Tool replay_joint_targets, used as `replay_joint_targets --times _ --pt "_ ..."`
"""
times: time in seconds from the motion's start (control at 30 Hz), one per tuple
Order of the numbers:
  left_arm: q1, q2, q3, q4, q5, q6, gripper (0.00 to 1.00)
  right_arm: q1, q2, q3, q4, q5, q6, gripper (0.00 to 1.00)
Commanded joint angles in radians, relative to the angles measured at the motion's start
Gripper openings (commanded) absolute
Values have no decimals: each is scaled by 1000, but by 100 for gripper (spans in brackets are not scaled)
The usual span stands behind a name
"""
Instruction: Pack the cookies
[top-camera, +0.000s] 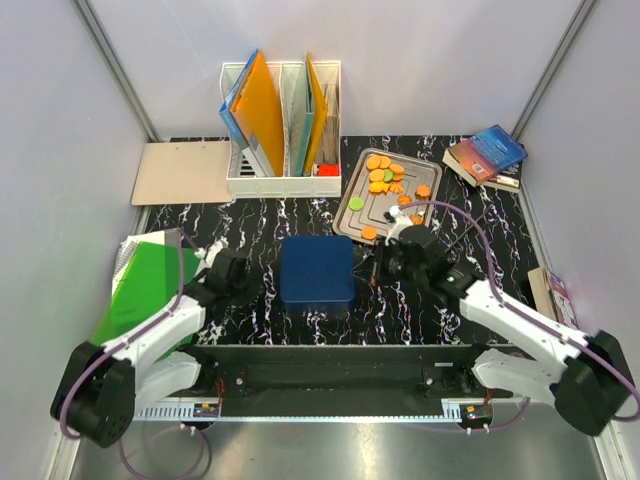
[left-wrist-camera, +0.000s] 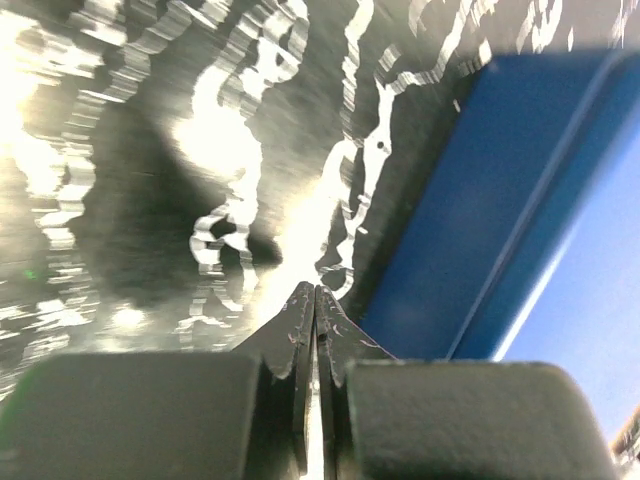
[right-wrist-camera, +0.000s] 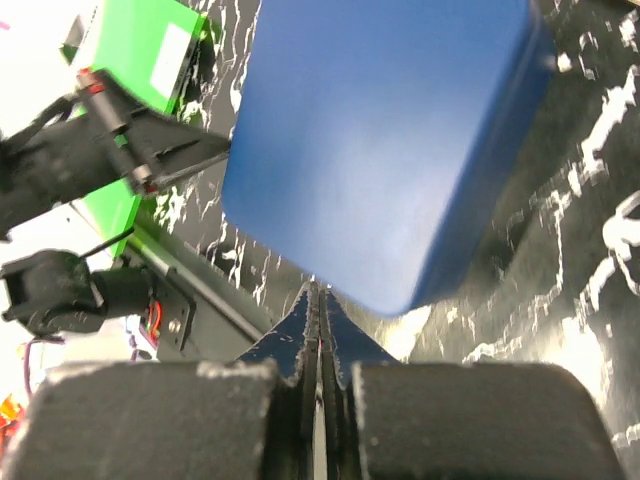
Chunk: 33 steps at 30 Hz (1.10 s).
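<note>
Left wrist view is showing the left gripper (left-wrist-camera: 315, 305) pinched shut, empty; right gripper (right-wrist-camera: 320, 305) likewise. Both are flanking the blue box (top-camera: 316, 272), apparently closed. Farther back, cookies (top-camera: 385, 178) are lying on the tray (top-camera: 378, 212); packing seemingly not begun.

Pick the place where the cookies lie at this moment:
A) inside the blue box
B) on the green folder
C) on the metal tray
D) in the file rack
C: the cookies lie scattered on the metal tray, beyond the blue box.
</note>
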Motion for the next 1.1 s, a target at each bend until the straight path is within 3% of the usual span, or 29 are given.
replay_joint_targets --times 0.0,0.13,0.23,0.3,0.4,0.47,0.8,1.0,1.07 --pt "30 -126 34 -80 -126 -10 4 8 195 59 167 5 -42 0" --pt "38 -198 54 -53 -96 13 9 4 401 140 301 -34 -36 0" --pt "41 -185 94 4 -30 56 27 1 522 203 342 -64 -15 0" --pt "41 -163 138 24 0 74 44 1 565 222 374 -68 -4 0" --pt "42 -119 177 76 53 96 57 -2 606 236 384 -64 -3 0" --pt "42 -93 187 140 90 90 59 -5 626 240 385 -72 -3 0" --pt "44 196 332 349 312 96 58 -18 699 204 413 -84 16 0" --pt "44 344 379 433 374 100 49 -18 717 201 420 -92 17 0" --pt "44 374 404 421 377 105 41 -18 722 201 419 -94 17 0"
